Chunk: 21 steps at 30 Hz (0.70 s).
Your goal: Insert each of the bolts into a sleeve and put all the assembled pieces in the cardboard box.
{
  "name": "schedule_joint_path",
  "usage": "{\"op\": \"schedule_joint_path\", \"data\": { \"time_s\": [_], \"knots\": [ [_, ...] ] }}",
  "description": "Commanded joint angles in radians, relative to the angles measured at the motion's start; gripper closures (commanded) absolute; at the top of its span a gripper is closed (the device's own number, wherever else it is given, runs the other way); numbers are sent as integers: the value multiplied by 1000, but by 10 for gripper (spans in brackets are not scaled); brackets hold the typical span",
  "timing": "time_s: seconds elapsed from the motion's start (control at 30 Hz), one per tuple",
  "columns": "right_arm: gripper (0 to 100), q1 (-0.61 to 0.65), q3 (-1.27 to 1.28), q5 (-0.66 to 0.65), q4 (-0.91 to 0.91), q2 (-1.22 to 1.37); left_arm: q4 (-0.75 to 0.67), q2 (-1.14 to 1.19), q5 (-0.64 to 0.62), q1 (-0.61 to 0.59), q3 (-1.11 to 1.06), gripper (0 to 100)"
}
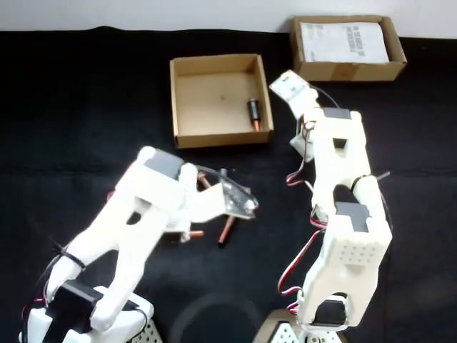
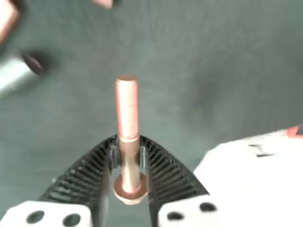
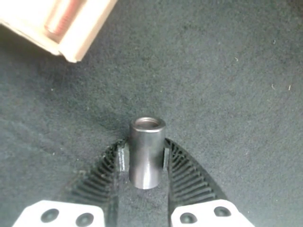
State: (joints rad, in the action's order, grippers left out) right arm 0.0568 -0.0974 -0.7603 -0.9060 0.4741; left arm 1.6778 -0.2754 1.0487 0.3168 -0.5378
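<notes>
The left gripper (image 2: pixel 128 144) is pinching a bolt (image 2: pixel 127 109) down near its head. The long threaded end sticks straight out past the fingers, free to go into a hole. The right gripper (image 3: pixel 143 146) is pinching a sleeve (image 3: pixel 147 156) by its sides. The open hole at the sleeve's end faces away from the fingers with nothing in the way. I think that is why each is held like this: one arm has the peg, the other has the tube, and both leave the working end bare so the two can be pushed together. They are not joined yet. In the high view the left arm is over the middle of the table (image 1: pixel 86 107), and the right arm is up by the right side of the box (image 1: pixel 214 96), well apart from it. The bolt must be lined up with the hole, or it will bump the rim. One done piece (image 1: pixel 253 114) already lies inside the box by its right wall, so the job has started but is far from over. A few loose bolts (image 1: pixel 226 232) lie on the dark cloth under and beside the left arm, waiting for their turn. A second box (image 1: pixel 346 71) with a paper sheet on top sits at the back right.
</notes>
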Motion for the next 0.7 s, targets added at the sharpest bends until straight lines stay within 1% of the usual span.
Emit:
{"op": "schedule_joint_path", "data": {
  "time_s": [0.0, 0.1, 0.13, 0.17, 0.27, 0.3, 0.4, 0.5, 0.57, 0.63, 0.67],
  "knots": [
    [992, -18, -47, -14, -5, -73, 55, -1, 60, -2, 47, 992],
    [992, -18, -47, -15, -5, -71, 41, 1, 54, 13, -33, 992],
    [992, -15, -47, -15, -5, -71, 25, -1, 80, 18, -54, 992],
    [992, -13, -47, -14, -5, -70, 9, -1, 133, 15, -64, 992],
    [992, -12, -45, -11, -5, -70, -23, 5, 327, -10, -64, 992],
    [992, -15, -45, -11, -5, -70, -20, 7, 410, -24, -58, 992],
    [992, -18, -45, -11, -5, -70, 37, 8, 721, -81, -30, 993],
    [992, -18, -44, -11, -12, -70, 31, 25, 947, -128, -8, 993],
    [992, -15, -44, -11, -42, -70, 31, 68, 1126, -171, 4, 993],
    [992, -13, -44, -9, -70, -70, 25, 128, 1243, -200, 35, 993],
    [992, -13, -45, -9, -76, -70, 25, 160, 1249, -202, 54, 993]
  ]
}}
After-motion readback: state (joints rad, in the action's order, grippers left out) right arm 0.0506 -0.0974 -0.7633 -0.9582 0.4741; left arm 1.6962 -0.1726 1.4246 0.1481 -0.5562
